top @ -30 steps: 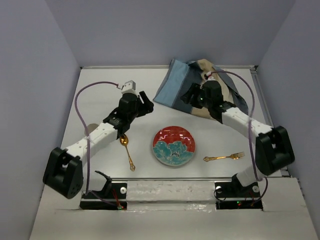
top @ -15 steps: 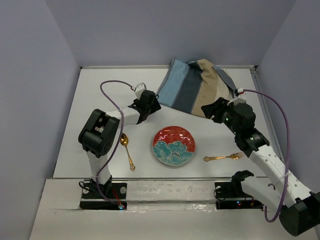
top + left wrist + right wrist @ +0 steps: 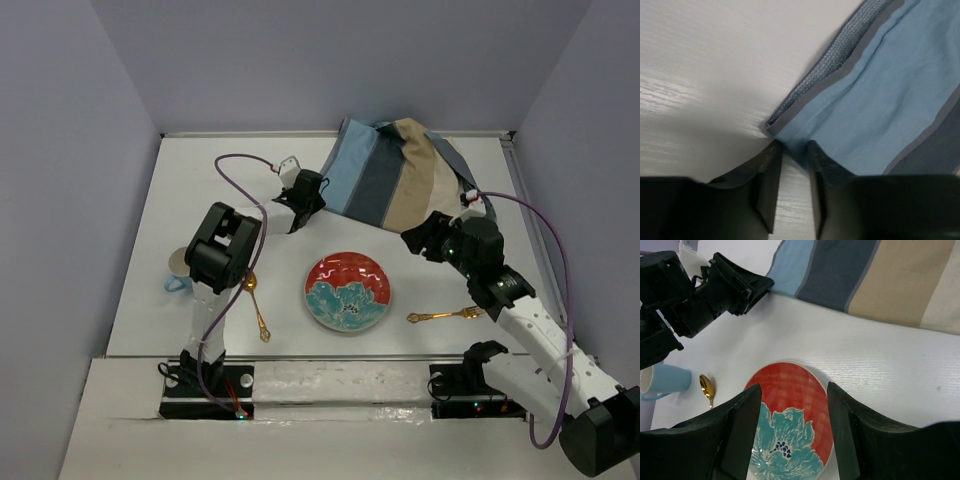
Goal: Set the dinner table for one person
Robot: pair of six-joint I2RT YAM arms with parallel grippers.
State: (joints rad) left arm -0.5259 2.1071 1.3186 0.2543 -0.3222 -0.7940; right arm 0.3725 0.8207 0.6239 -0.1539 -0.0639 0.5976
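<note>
On the white dinner table [image 3: 200, 170] the blue, grey and tan striped mat [image 3: 400, 185] lies rumpled at the back right. My left gripper [image 3: 308, 200] reaches to the mat's near-left corner. In the left wrist view that gripper [image 3: 794, 145] stands open with a narrow gap, and the light blue corner of the mat [image 3: 790, 131] lies at its tips. My right gripper [image 3: 418, 240] hovers open and empty to the right of the red and teal plate [image 3: 347, 291]. That plate [image 3: 790, 415] shows between its fingers.
A gold spoon [image 3: 255, 305] lies left of the plate and a gold fork [image 3: 448, 315] lies right of it. A light blue cup [image 3: 178, 272] stands by the left arm's elbow. Grey walls close in the table on three sides.
My left arm has stretched farther back to the mat's corner and its jaws have narrowed. My right arm has come off the mat and pulled back toward the front right.
</note>
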